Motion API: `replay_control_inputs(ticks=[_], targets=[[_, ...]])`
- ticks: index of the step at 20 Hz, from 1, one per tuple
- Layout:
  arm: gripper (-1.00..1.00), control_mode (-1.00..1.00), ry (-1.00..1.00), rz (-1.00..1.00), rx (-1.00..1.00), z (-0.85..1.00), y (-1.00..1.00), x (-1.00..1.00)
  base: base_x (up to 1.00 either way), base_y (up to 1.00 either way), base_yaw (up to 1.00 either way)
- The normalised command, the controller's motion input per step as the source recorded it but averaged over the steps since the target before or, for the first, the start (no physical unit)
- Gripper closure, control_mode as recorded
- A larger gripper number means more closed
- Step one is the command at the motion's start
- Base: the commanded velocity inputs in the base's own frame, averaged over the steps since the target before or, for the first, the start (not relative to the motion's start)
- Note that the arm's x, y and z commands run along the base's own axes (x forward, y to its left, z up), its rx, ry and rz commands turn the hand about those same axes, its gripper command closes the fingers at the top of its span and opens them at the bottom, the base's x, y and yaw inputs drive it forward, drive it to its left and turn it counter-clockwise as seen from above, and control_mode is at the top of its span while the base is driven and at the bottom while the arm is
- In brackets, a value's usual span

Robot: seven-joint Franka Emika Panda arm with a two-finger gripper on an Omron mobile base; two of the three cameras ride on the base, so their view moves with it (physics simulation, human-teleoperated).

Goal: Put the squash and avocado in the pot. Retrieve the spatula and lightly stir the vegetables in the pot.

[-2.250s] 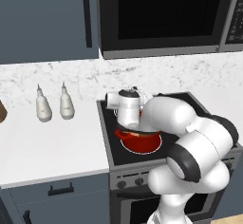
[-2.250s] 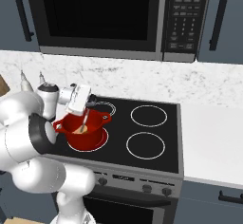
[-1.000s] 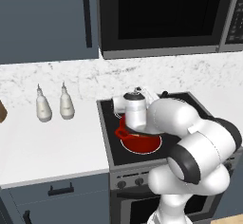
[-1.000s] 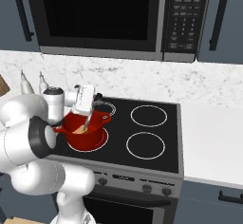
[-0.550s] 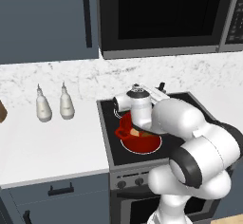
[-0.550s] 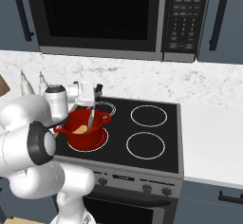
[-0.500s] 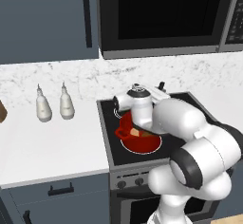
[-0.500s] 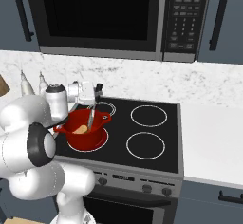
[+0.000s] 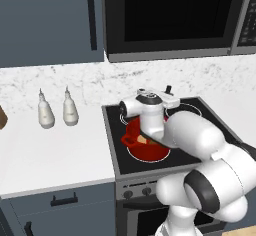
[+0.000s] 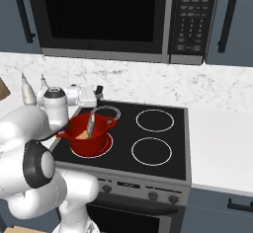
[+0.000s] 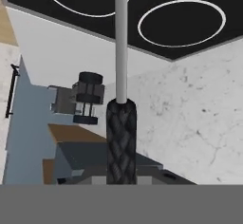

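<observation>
Now hand [image 10: 94,100] clamped on spatula [image 10: 91,123] handle; shaft near-upright, head down in pot [image 10: 88,135].

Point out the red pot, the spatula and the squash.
pot [image 10: 97,145], right base view: red front wall.
spatula [image 11: 121,47], hand view: grey shaft above the black grip.
squash [image 10: 82,135], right base view: tan patch inside the pot.
</observation>
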Motion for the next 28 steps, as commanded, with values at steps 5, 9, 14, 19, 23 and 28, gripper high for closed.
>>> replay_control_inputs(ticks=[5,9,14,19,23,28], targets=[[1.0,-1.0,-0.11,0.07,0.0,-0.14,0.11,0.0,0.0,0.0,0.0],[1.0,-1.0,-0.15,0.07,0.0,-0.27,0.28,0.0,0.0,0.0,0.0],[1.0,-1.0,-0.02,0.07,0.0,-0.12,0.14,0.0,0.0,0.0,0.0],[1.0,-1.0,0.0,0.09,-0.02,-0.38,0.14,0.0,0.0,0.0,0.0],[1.0,-1.0,-0.13,0.08,-0.05,-0.46,0.02,0.0,0.0,0.0,0.0],[1.0,-1.0,-0.39,0.16,-0.07,-0.06,0.0,0.0,0.0,0.0,0.0]])
